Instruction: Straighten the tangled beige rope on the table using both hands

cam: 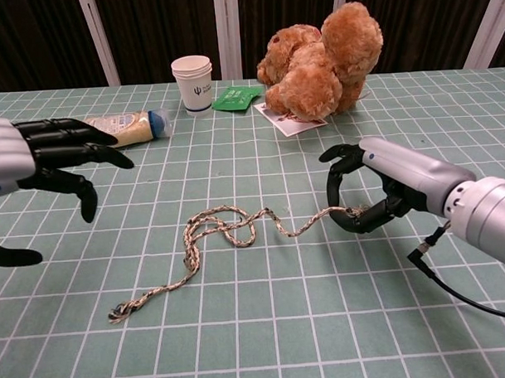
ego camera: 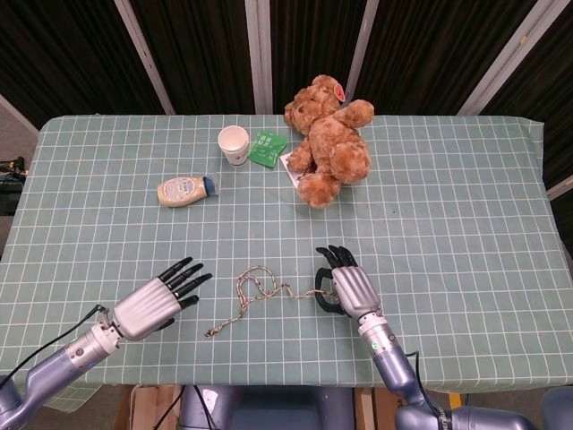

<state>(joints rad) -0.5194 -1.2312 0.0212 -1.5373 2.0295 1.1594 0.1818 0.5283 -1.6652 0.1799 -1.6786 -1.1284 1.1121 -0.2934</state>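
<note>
Your right hand (cam: 377, 189) pinches the looped beige braided rope's (cam: 225, 229) end; your left hand (ego camera: 166, 291) hovers, fingers spread, holding nothing.

Probably a lab: checked-cloth table (ego camera: 466, 206) against dark curtains (ego camera: 188, 54) with metal struts.

A beige-and-brown flecked braided rope (cam: 229, 231) lies on a green tablecloth with a white grid (ego camera: 448, 224); a fuzzy teddy bear (ego camera: 327, 143) is brown.

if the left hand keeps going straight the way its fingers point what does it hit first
Hard to say: the left hand is open, above the table, fingers spread. Its exact height is unclear, so it could meet the rope's tangled loops or pass just over them.
</note>
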